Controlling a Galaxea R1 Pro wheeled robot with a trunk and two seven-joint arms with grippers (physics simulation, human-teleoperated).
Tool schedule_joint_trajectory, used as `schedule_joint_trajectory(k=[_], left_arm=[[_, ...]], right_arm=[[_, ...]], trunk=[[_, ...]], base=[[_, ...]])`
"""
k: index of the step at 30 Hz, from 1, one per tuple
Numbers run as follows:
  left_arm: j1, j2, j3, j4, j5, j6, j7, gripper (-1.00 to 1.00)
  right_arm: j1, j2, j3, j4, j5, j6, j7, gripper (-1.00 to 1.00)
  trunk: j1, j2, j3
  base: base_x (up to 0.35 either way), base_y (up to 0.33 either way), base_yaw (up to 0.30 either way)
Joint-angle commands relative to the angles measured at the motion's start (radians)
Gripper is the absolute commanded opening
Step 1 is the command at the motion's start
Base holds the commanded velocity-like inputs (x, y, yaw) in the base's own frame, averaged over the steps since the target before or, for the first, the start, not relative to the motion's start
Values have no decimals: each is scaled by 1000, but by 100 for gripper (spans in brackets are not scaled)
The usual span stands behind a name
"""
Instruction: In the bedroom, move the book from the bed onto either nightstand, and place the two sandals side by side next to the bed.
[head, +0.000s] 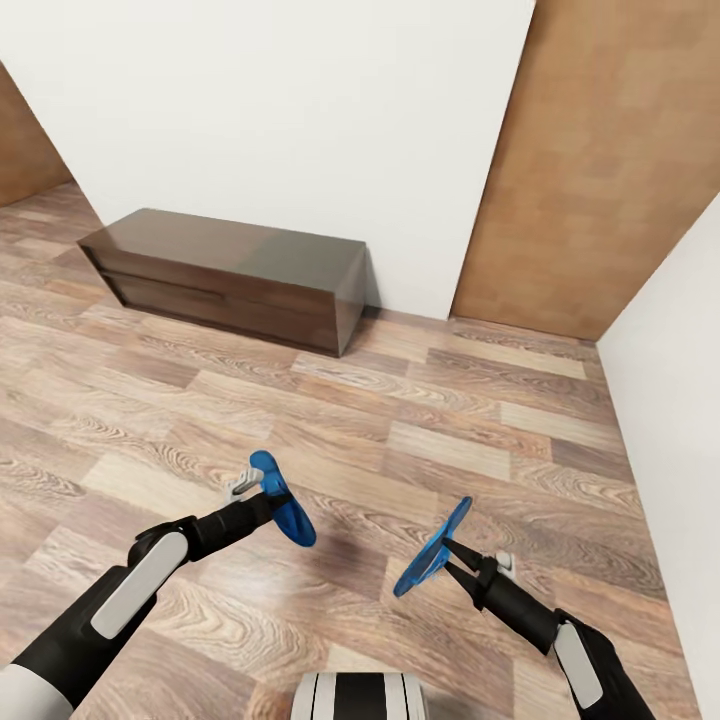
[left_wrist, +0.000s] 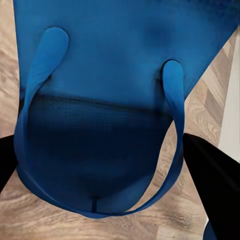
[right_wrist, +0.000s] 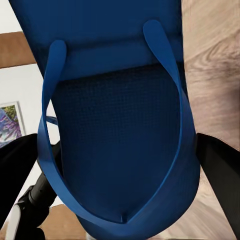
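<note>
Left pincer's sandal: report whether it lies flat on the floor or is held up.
Held up. The left pincer grips the sandal tilted on edge above the floor.

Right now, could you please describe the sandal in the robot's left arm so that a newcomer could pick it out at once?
Start at the long dark bench against the white wall, then come down the wood floor toward the two black arms. The left gripper has its jaws shut on a bright blue sandal held off the floor. Unlike the other sandal, it is nearer the bench.

A home room: wood-plank floor (head: 400, 420), white walls (head: 300, 110), low dark bench (head: 230, 275).
</note>
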Motion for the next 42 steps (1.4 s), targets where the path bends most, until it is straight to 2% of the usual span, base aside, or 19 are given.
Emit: schedule_joint_trajectory(k=[1,24,33,42], left_arm=[[-1,0,-1,0,2,2,-2,-100],[-1,0,-2,-1,1,1,-2,-100],[-1,-6,-36,-1,0,1,-3,-100],[-1,-6,-40,-1,0,1,-3,-100]], right_arm=[[0,0,-1,0,-2,6,1,-100],[0,1,-1,1,-2,6,2,-100],[0,1,-1,1,-2,6,1,-100],[0,1,-3,1,-2,6,3,-100]], trunk=[[-1,0,3],[-11,5,92],[-15,7,127],[-19,10,162]], base=[[0,0,294],[0,0,294],[0,0,294],[0,0,225]])
